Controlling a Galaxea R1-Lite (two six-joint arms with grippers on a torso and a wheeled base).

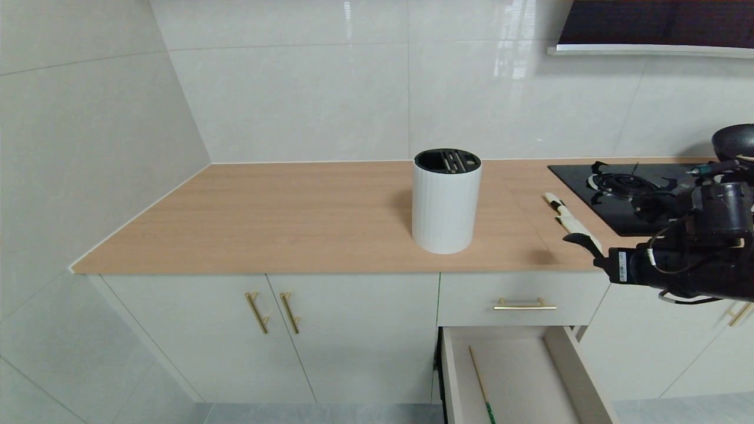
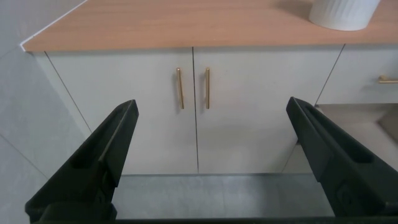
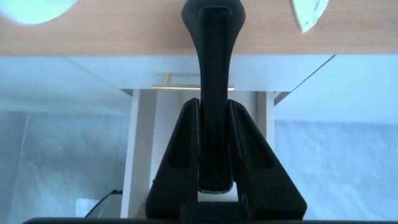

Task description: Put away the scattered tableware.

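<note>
A white ribbed utensil holder with a black slotted top stands on the wooden counter. To its right, near the stove, lies a cream and black knife-like utensil. My right gripper hovers at the counter's front edge, right by the utensil's near end, with its fingers closed on a black object. In the right wrist view the fingers point at the counter edge, and the utensil's pale tip lies beyond them. My left gripper is wide open, low in front of the cabinet doors.
Below the counter an open drawer holds a thin green-tipped stick. The shut drawer above it has a gold handle. A black gas stove and a dark pan stand at the far right. Tiled walls close off the back and left.
</note>
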